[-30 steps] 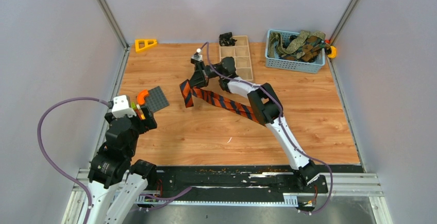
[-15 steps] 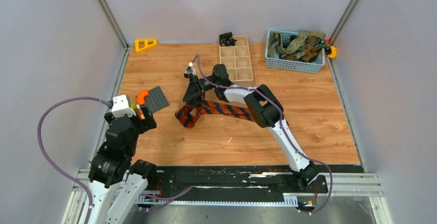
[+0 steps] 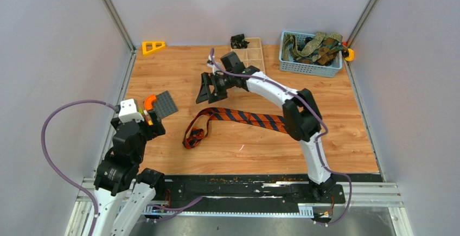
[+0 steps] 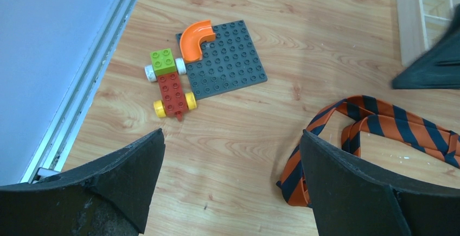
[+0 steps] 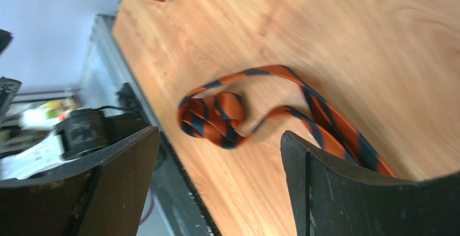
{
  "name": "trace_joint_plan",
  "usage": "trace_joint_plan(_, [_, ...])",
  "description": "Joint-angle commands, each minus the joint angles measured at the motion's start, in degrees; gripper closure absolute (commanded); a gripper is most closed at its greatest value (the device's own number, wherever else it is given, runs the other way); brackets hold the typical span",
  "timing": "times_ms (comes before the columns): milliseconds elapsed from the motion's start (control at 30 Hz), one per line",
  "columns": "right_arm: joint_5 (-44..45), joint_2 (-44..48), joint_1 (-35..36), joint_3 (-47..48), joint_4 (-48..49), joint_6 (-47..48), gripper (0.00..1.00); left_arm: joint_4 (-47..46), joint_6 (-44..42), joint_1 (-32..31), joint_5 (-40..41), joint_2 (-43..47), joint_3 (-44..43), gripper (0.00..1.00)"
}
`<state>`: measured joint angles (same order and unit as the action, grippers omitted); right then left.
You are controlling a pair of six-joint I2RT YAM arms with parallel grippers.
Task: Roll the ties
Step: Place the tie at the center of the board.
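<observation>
Table (image 3: 336,127), wood top.

Striped tie (image 3: 244,118): lies flat across the middle of the table, orange and navy. Its right end runs under the right forearm in the top view. The left end curves into an open loop and finishes in a small crumpled bunch towards the near left. Loose, not rolled.

Right gripper (image 3: 202,89): jaws spread wide, nothing between them. It hangs over the table on the far side of the tie, between the tie and the wooden tray (image 3: 252,65), clear of the fabric. The wrist view looks down on the bunched end.

Left gripper (image 4: 232,135): jaws spread wide, empty, over the near left part of the table. The tie's loop shows just beside its right finger in the wrist view; I cannot tell whether they touch.

Other ties (image 3: 314,46): olive and brown, heaped in a blue basket (image 3: 309,69) at the far right corner.

Tray sits at the far edge, a dark bundle (image 3: 237,40) at its far left corner.

Grey stud plate (image 4: 228,59) with an orange curved piece near the left edge, a small brick car (image 4: 172,87) just beside it.

Yellow triangle (image 3: 153,46) at the far left corner.
</observation>
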<state>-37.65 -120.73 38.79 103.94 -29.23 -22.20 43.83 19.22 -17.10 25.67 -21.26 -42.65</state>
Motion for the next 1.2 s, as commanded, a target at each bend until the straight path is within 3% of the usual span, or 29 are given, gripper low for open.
trace_joint_plan(0, [19.6,11.2,-0.1,-10.1,-5.6,7.8,0.17,-2.4,-0.4,0.4,-0.7,-3.4,-1.6,0.00])
trace_joint_plan(133, [31.4,20.6,-1.3,-24.7,-1.1,3.2,0.22,-3.0,0.2,0.4,-3.3,-7.1,-3.3,0.00])
trace_joint_plan(400, [33.4,30.8,-3.3,-45.9,10.1,-7.0,0.43,-4.3,-1.6,0.4,-20.4,-25.6,-5.4,0.00])
trace_joint_plan(600, [31.1,29.5,-8.9,-51.7,15.6,-8.4,0.55,-11.1,-0.5,0.3,-27.5,-39.0,-4.3,0.00])
trace_joint_plan(833, [29.1,28.6,-14.8,-55.7,16.1,-8.6,0.58,-15.2,1.7,-2.4,-28.5,-51.6,-5.3,0.02])
trace_joint_plan(900, [28.3,28.6,-16.5,-57.2,16.1,-8.5,0.58,-15.9,1.8,-3.5,-27.6,-54.9,-5.8,0.06])
trace_joint_plan(1033, [27.4,28.5,-19.4,-58.2,15.0,-7.6,0.59,-15.8,2.4,-5.5,-25.8,-60.4,-7.1,0.33])
trace_joint_plan(1167, [27.3,28.8,-21.9,-59.2,14.4,-7.1,0.59,-16.3,2.2,-8.3,-24.8,-64.3,-8.4,0.49])
